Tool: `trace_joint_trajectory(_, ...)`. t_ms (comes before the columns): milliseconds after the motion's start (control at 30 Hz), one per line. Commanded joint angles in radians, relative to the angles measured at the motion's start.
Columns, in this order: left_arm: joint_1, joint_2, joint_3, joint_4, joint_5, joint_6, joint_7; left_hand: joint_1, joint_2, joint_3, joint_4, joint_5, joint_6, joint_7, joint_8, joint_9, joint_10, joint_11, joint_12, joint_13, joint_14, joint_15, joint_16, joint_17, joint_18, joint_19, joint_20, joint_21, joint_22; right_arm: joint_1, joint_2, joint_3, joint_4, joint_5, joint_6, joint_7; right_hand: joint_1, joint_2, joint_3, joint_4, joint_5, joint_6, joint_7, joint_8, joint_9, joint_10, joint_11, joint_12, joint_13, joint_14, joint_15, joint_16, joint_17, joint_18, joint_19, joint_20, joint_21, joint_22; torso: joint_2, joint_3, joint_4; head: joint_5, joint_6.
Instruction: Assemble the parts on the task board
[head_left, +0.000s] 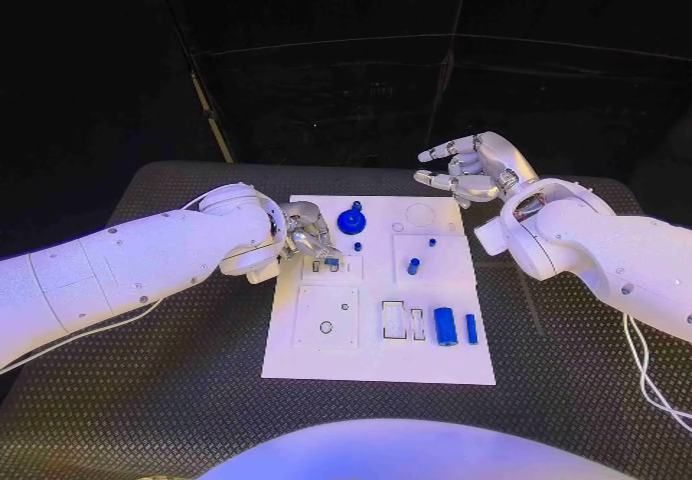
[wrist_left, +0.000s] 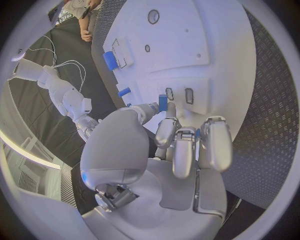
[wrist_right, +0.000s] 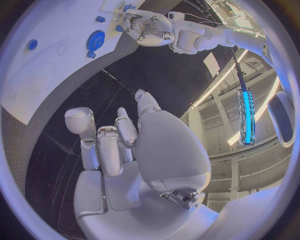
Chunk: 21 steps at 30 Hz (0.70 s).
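Observation:
The white task board lies mid-table. My left hand reaches over its left edge and pinches a small blue part between thumb and a finger, just above two small rectangular slots. On the board are a round blue gear, two short blue pegs, a blue cylinder and a thin blue bar. My right hand hovers beyond the board's far right corner, fingers partly curled and holding nothing. In the right wrist view that hand is well off the board.
The black ribbed table surrounds the board, with bare room on both sides and in front. A white cable hangs along my right arm. A square recess with a hole sits at the board's near left.

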Motion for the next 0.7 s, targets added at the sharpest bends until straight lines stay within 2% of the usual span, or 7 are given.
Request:
trace_joint_trajectory(33,0.001,0.008,0.0,-0.008,-0.011,0.003,-0.01,0.001,0.01,0.133,-0.131,0.007,0.001,-0.004,0.003,0.002,0.007,-0.003,0.004,-0.001,0.104,0.004,0.003,0.263,-0.014,-0.002,0.005,-0.003,-0.002,0.002,0.002,0.001,0.0,0.003,0.004,0.01,-0.006,0.005,-0.005,0.0,0.004,0.008,-0.001,0.005,0.001,0.007,0.001,0.004,0.0,0.066,-0.007,-0.005,0.103,0.011,0.002,-0.006,-0.002,0.0,0.001,0.0003,-0.001,0.0,-0.002)
trace_joint_trajectory(467,0.002,0.04,-0.003,-0.038,-0.04,0.046,-0.015,-0.002,0.011,0.135,-0.132,0.006,0.0,-0.004,0.004,0.003,0.006,-0.002,0.001,-0.004,0.104,0.004,0.003,0.263,-0.013,-0.004,0.005,-0.004,-0.004,0.002,0.006,0.001,-0.005,0.004,0.007,0.01,-0.008,0.006,-0.006,0.001,0.007,0.009,-0.002,0.006,0.001,0.007,0.001,0.003,-0.001,0.065,-0.007,-0.006,0.101,0.011,0.002,-0.006,-0.003,0.0,0.001,-0.0007,-0.0007,-0.001,-0.01)
trace_joint_trajectory(700,0.002,0.04,-0.004,-0.041,-0.053,0.075,-0.017,-0.003,0.012,0.137,-0.134,0.006,0.0,-0.004,0.004,0.004,0.004,-0.002,-0.001,-0.006,0.104,0.004,0.003,0.263,-0.013,-0.005,0.005,-0.005,-0.005,0.002,0.009,0.001,-0.008,0.004,0.009,0.011,-0.008,0.006,-0.006,0.001,0.007,0.009,-0.002,0.006,0.001,0.007,0.001,0.003,-0.001,0.065,-0.007,-0.006,0.101,0.011,0.002,-0.006,-0.003,0.0,0.0,-0.0007,0.0009,-0.001,-0.013)
